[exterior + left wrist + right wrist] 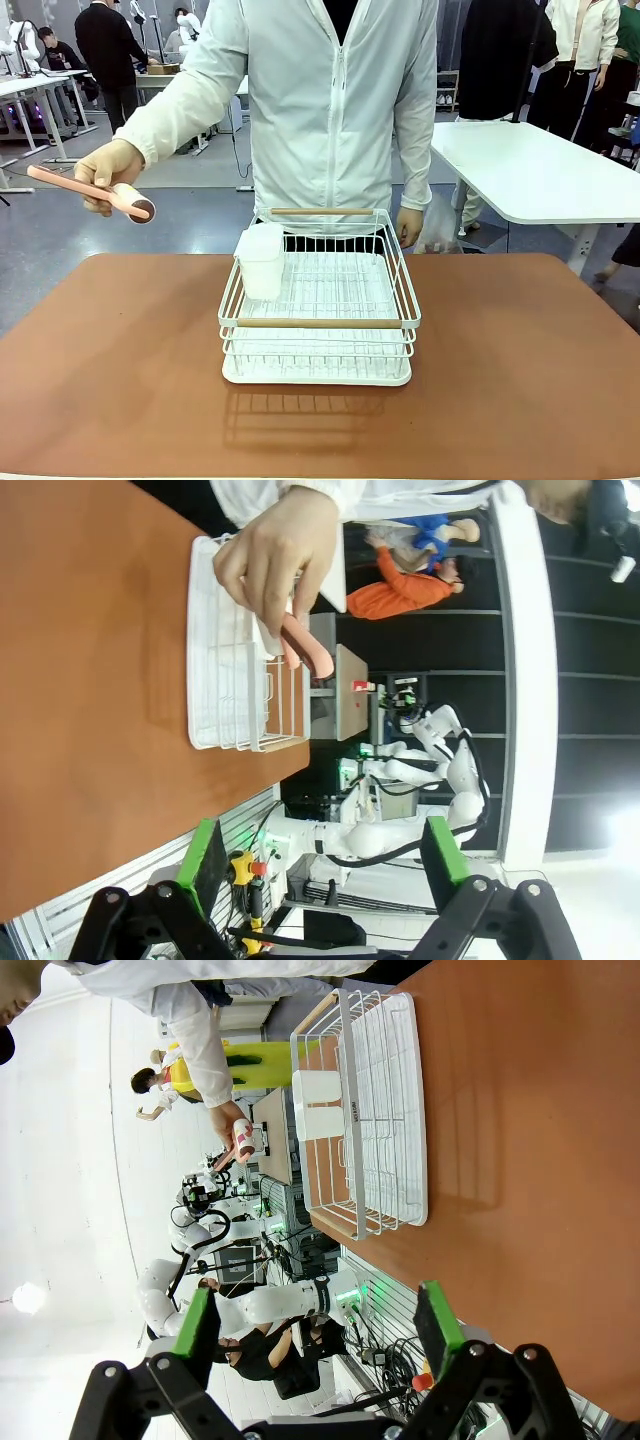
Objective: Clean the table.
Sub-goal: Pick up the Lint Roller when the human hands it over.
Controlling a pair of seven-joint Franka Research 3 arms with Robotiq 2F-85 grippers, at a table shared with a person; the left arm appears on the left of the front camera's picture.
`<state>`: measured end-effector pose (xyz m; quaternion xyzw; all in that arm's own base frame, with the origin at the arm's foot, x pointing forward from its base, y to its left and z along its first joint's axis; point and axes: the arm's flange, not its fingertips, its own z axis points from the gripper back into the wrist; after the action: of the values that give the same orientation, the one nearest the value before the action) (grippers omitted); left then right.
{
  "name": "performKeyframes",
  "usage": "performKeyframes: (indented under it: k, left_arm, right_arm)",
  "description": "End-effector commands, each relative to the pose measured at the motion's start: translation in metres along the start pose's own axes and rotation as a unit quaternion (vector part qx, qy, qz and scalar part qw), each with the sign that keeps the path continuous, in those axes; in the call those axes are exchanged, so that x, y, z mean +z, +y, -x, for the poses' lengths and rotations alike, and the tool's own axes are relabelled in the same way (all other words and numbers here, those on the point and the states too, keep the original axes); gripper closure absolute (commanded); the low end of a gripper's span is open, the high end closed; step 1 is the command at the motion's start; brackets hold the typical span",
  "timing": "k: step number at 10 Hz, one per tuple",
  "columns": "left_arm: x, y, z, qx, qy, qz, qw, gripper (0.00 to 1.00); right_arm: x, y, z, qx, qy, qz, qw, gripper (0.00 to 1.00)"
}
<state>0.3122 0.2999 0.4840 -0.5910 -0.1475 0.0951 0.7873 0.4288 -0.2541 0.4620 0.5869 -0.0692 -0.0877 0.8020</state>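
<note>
Left of the rack (318,322), a person's hand (108,168) holds a lint roller (100,193) out in the air, I'd guess offering it to me. The rack sits mid-tabletop (120,360). My left end effector (322,845) and right end effector (315,1322) are released and empty.

- Table (120,380): near edge and both sides running off the front view.
- Wire rack (320,322): covering part of the table's far edge.
- Person's left hand (408,226): sitting partly behind the rack's far rim.
- Roller (305,648): head sticking out in plain view beyond the person's right hand (275,555).
- Label (352,1110) on the rack: showing too small to read.
</note>
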Motion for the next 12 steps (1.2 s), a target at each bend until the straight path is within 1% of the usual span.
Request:
performKeyframes:
  k: [1, 2, 3, 4, 6, 7, 9, 10, 11, 12]
  left_arm:
    - [-0.025, -0.041, 0.025, 0.054, -0.002, -0.063, 0.997, 0.0]
    - [-0.043, -0.054, 0.036, 0.085, -0.004, -0.076, 0.993, 0.0]
    - [-0.058, -0.062, 0.043, 0.1, -0.021, -0.091, 0.991, 0.0]
    - [-0.072, -0.066, 0.047, 0.106, -0.04, -0.105, 0.988, 0.0]
    - [-0.103, -0.073, 0.048, 0.121, -0.06, -0.121, 0.983, 0.0]
    - [-0.119, -0.073, 0.05, 0.123, -0.07, -0.125, 0.982, 0.0]
    - [-0.144, -0.067, 0.055, 0.127, -0.073, -0.14, 0.979, 0.0]
    - [-0.153, -0.066, 0.056, 0.129, -0.082, -0.14, 0.978, 0.0]
    - [-0.161, -0.066, 0.054, 0.121, -0.101, -0.137, 0.978, 0.0]
    - [-0.168, -0.065, 0.052, 0.123, -0.102, -0.138, 0.977, 0.0]
  right_arm:
    - [0.0, 0.002, 0.001, 0.001, 0.0, 0.0, 1.0, 0.0]
    - [0.0, 0.002, 0.001, 0.001, 0.0, 0.0, 1.0, 0.0]
    - [0.0, 0.002, 0.001, 0.001, 0.0, 0.0, 1.0, 0.0]
    - [0.0, 0.002, 0.001, 0.001, 0.0, 0.0, 1.0, 0.0]
    - [0.0, 0.002, 0.001, 0.001, 0.0, 0.0, 1.0, 0.0]
    - [0.0, 0.002, 0.001, 0.001, 0.0, 0.0, 1.0, 0.0]
    - [0.0, 0.002, 0.001, 0.001, 0.0, 0.0, 1.0, 0.0]
    - [0.0, 0.002, 0.001, 0.001, 0.0, 0.0, 1.0, 0.0]
    - [0.0, 0.002, 0.001, 0.001, 0.0, 0.0, 1.0, 0.0]
    - [0.0, 0.002, 0.001, 0.001, 0.0, 0.0, 1.0, 0.0]
